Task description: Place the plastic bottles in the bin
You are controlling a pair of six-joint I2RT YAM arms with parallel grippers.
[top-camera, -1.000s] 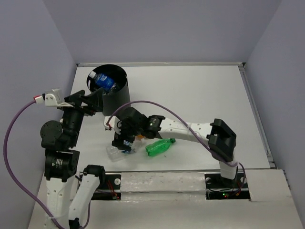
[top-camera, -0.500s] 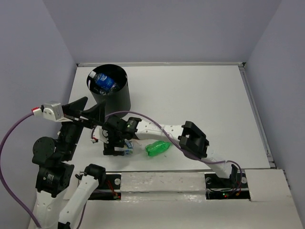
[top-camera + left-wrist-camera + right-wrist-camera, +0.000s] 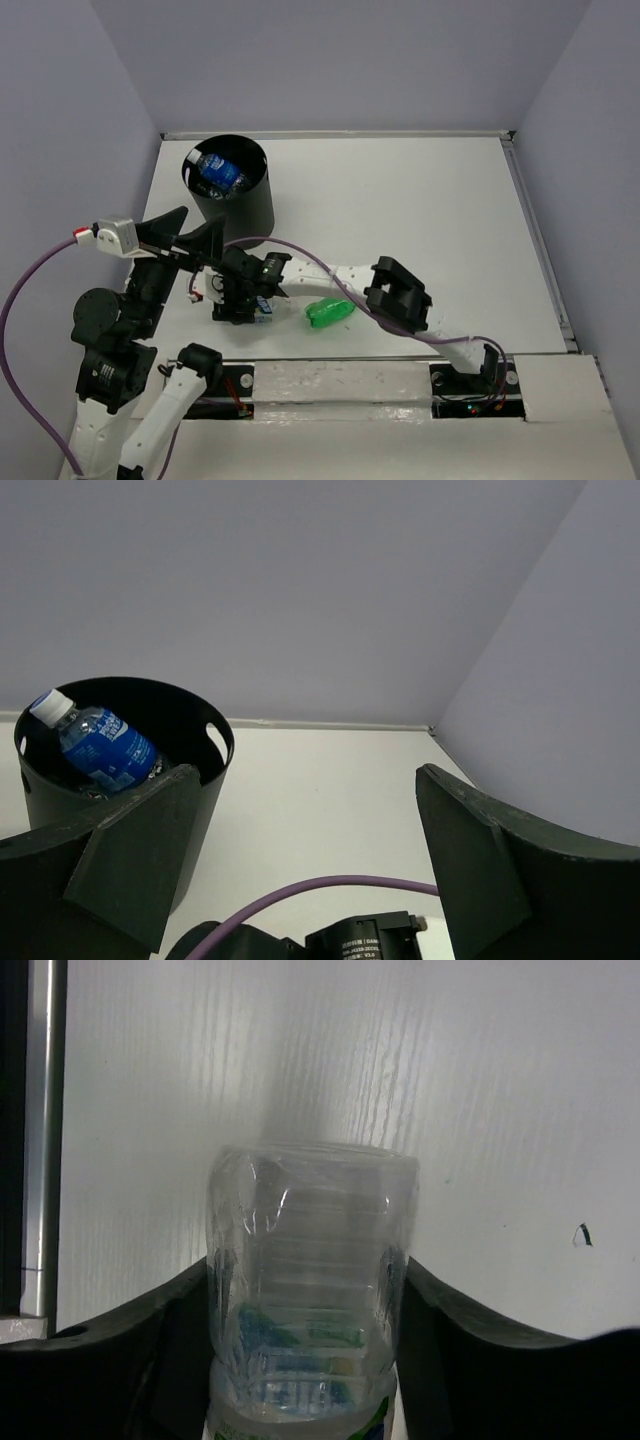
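Observation:
My right gripper (image 3: 305,1278) is shut on a clear plastic bottle (image 3: 308,1230) with a green-blue label, its fingers (image 3: 455,1345) pressing both sides of it low over the table. The top view shows this right gripper (image 3: 238,303) at the near left, with a green bottle (image 3: 330,311) lying just to its right. The black bin (image 3: 238,205) stands at the far left with a blue-labelled bottle (image 3: 220,172) inside. My left gripper (image 3: 192,238) hangs open and empty above the right one. It faces the bin (image 3: 175,715) and the bottle (image 3: 100,748) in it.
A purple cable (image 3: 290,245) arcs over the right arm (image 3: 400,295) and crosses the left wrist view (image 3: 330,885). A metal rail (image 3: 45,1130) runs along the table's near edge, close to the held bottle. White walls enclose the table (image 3: 420,200).
My right gripper slid left toward the near-left corner and closed on the clear bottle. The left arm drew back from the bin, still open.

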